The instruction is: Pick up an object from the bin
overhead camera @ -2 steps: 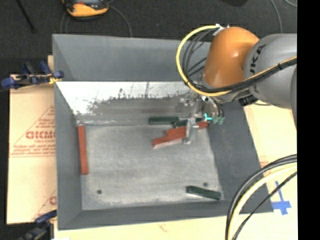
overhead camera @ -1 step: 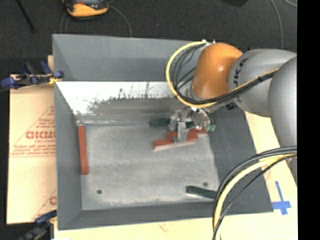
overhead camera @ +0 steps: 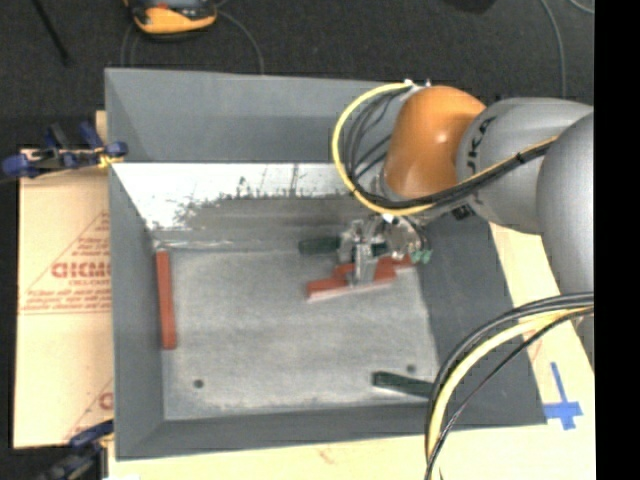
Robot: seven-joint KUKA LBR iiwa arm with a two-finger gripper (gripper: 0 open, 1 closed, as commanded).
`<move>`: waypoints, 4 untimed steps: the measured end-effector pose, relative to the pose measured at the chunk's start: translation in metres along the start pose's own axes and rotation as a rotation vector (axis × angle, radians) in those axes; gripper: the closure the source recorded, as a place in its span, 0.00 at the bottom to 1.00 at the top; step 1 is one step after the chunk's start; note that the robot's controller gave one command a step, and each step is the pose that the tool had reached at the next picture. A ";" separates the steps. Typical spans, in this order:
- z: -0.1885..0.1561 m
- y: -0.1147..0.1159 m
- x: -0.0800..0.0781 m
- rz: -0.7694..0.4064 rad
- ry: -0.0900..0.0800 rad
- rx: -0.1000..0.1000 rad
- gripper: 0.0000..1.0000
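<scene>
My gripper (overhead camera: 362, 261) reaches down in the right middle of the bin, below the orange wrist cover. Its fingers stand right over a flat red-orange bar (overhead camera: 335, 285) that lies slanted on the floor, and they seem to touch its right half. A small dark green piece (overhead camera: 320, 245) lies just left of the fingers, behind the bar. How far apart the fingers stand is hidden by the clutter around them.
A long red-orange stick (overhead camera: 165, 300) lies along the left wall. A dark green strip (overhead camera: 402, 381) rests near the front right corner. The arm and its cables cover the bin's right side.
</scene>
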State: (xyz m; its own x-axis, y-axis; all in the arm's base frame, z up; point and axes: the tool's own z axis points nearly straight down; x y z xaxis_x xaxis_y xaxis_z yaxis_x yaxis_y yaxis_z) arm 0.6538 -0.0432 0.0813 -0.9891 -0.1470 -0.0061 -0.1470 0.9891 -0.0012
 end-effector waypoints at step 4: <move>-0.090 0.016 0.023 -0.101 -0.002 0.001 0.00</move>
State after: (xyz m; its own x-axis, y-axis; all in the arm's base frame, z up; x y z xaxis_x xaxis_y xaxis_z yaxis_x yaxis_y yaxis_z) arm 0.6282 -0.0310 0.1716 -0.9693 -0.2456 -0.0082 -0.2455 0.9694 -0.0029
